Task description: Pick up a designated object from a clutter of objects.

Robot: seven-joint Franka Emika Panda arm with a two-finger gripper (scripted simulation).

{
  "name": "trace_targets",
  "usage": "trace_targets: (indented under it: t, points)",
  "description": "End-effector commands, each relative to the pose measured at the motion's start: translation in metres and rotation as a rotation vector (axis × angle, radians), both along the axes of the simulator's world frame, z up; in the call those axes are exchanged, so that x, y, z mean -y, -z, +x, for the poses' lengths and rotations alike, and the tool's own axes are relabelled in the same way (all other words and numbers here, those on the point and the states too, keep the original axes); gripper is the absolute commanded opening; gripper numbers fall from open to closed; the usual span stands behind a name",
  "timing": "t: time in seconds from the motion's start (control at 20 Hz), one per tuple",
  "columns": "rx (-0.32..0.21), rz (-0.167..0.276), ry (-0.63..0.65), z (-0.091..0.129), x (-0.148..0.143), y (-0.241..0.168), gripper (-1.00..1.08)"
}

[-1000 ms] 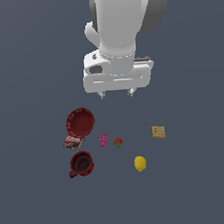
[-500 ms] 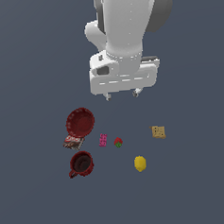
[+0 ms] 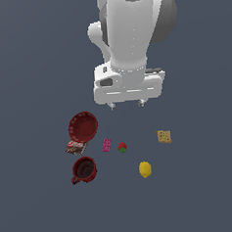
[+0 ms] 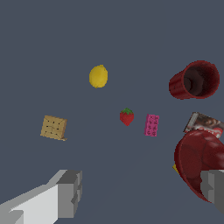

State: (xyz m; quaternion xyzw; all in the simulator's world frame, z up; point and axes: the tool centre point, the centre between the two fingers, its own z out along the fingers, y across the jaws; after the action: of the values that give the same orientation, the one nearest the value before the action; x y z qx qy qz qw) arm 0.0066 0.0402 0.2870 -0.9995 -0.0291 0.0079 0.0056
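While the gripper (image 3: 126, 105) hangs above the clutter with its fingers (image 4: 70, 193) spread wide and nothing between them, the strawberry (image 3: 122, 147) sits below it on the floor, just beside the pink block (image 3: 107, 145). Farther out you've got the lemon (image 3: 145, 169), cracker (image 3: 163, 136), red bowl (image 3: 83, 126), printed packet (image 3: 76, 146) and dark mug (image 3: 84, 169). I'd center right over the berry and turn the fingers so neither one clips that pink block on the way down.
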Motion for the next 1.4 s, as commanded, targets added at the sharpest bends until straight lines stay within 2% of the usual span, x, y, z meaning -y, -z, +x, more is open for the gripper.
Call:
trace_targets:
  t: [0.0, 0.45, 0.85, 1.35]
  points:
    - [-0.001, 0.005, 0.036, 0.004, 0.000, 0.013, 1.00]
    - [-0.004, 0.020, 0.262, 0.025, 0.002, 0.094, 1.00]
    - [0.002, 0.005, 0.479, 0.032, 0.010, 0.171, 1.00]
    - [0.012, -0.015, 0.596, 0.032, 0.018, 0.213, 1.00]
